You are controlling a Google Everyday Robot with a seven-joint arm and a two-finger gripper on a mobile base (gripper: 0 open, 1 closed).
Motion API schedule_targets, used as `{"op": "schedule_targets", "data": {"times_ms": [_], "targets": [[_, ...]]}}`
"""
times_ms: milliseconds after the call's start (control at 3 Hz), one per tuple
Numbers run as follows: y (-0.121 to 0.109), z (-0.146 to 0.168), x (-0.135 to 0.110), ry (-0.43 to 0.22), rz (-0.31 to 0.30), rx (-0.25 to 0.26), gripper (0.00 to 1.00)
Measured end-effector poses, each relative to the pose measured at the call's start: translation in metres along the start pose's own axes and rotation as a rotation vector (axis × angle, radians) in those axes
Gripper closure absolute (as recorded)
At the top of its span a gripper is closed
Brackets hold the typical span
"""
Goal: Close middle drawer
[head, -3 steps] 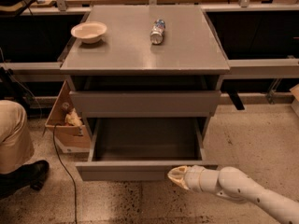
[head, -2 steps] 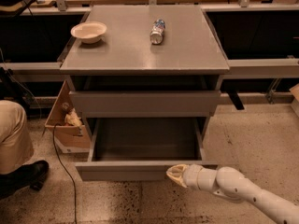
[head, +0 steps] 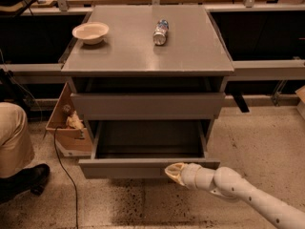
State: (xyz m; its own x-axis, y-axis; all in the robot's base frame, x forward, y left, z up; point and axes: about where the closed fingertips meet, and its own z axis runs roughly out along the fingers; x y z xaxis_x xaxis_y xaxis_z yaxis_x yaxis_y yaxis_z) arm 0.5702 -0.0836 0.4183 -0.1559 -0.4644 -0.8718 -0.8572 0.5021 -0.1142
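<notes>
Against the front of the open middle drawer (head: 124,168), the gripper (head: 174,171), fingers (head: 178,174) clenched; bottle (head: 161,31) label unreadable.

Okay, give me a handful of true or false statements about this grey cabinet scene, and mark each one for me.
1. The middle drawer is pulled out. True.
2. The gripper is at that drawer's front panel, right of its middle. True.
3. The bowl sits inside the drawer. False: it stands on the cabinet top.
4. The bottle stands upright. False: it lies on its side.
5. A cardboard box sits left of the cabinet. True.
</notes>
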Motion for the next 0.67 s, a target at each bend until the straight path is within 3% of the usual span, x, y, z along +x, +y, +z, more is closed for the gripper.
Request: {"op": "schedule_targets", "data": {"times_ms": [667], "targets": [[-0.014, 0.037, -0.017, -0.061, -0.011, 0.023, 1.0]]}}
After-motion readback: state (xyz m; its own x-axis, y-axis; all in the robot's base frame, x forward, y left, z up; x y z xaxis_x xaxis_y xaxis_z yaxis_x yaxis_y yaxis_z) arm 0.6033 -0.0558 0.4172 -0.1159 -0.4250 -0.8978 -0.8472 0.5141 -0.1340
